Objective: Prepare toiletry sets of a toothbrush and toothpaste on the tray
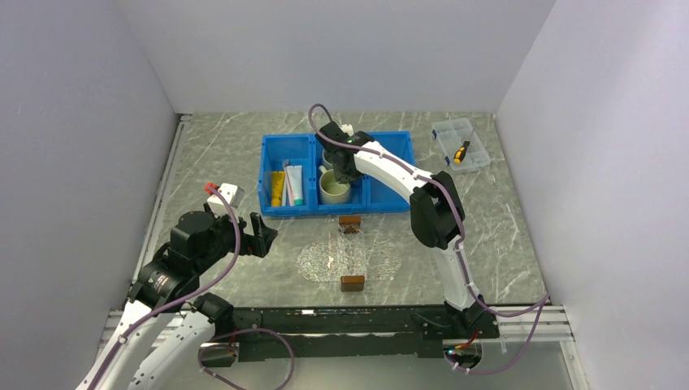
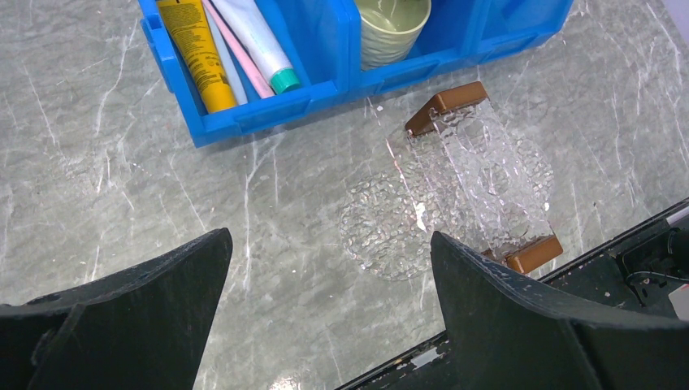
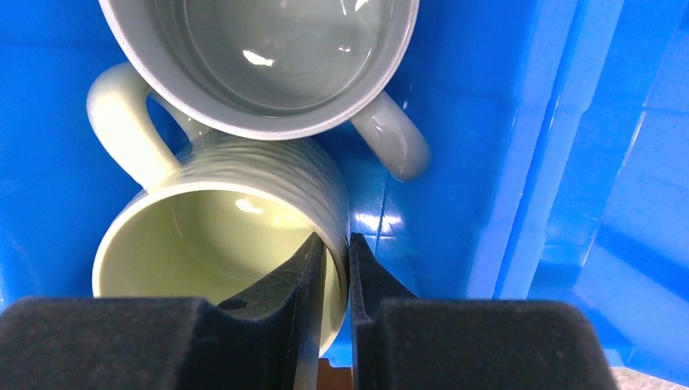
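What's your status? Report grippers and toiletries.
Left gripper open, above the table. Right gripper shut on green mug rim in blue bin. Toothbrush, toothpaste in bin's left compartment; tray empty, unobstructed.

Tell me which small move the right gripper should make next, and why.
Probably lift straight up. The right gripper is shut on the wall of the pale green ribbed ceramic mug, inside the blue plastic bin; a glossy grey mug stands right beside it, so sideways motion may knock that.

Two mugs, pale green mug (image 3: 244, 179) and grey mug (image 3: 268, 49); two tubes, yellow tube (image 2: 195, 49) and toothpaste (image 2: 256, 36); two toothbrushes, pink toothbrush (image 2: 240, 61) and pale toothbrush (image 2: 226, 63); one tray (image 2: 445, 104), one blue bin (image 2: 252, 118), one compartment box (image 1: 447, 134).
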Robot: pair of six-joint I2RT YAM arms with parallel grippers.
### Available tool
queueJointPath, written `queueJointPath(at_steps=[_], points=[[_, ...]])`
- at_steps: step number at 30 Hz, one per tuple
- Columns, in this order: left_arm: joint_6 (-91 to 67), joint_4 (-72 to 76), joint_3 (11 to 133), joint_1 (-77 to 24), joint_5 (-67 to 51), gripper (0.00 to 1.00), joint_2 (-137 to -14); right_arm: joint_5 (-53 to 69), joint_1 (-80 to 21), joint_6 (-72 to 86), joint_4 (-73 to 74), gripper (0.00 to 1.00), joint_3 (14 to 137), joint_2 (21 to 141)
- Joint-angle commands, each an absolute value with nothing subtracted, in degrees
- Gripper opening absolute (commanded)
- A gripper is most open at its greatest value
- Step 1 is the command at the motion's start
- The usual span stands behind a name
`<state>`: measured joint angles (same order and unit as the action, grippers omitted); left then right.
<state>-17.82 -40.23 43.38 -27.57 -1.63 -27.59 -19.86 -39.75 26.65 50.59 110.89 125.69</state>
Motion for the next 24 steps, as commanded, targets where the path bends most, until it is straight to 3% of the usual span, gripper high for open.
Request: queueJointPath(at_steps=[1,24], points=[[-17.75,-39.10,43.59,-27.40,-1.54,0.99,-27.33,-19.80,-38.78,26.52,50.01,0.00,114.18,124.52],[-17.93,-39.20,43.60,-27.41,-1.10,0.99,-27.70,-19.20,-37.51,18.91,48.30,0.00,116.38,117.97]])
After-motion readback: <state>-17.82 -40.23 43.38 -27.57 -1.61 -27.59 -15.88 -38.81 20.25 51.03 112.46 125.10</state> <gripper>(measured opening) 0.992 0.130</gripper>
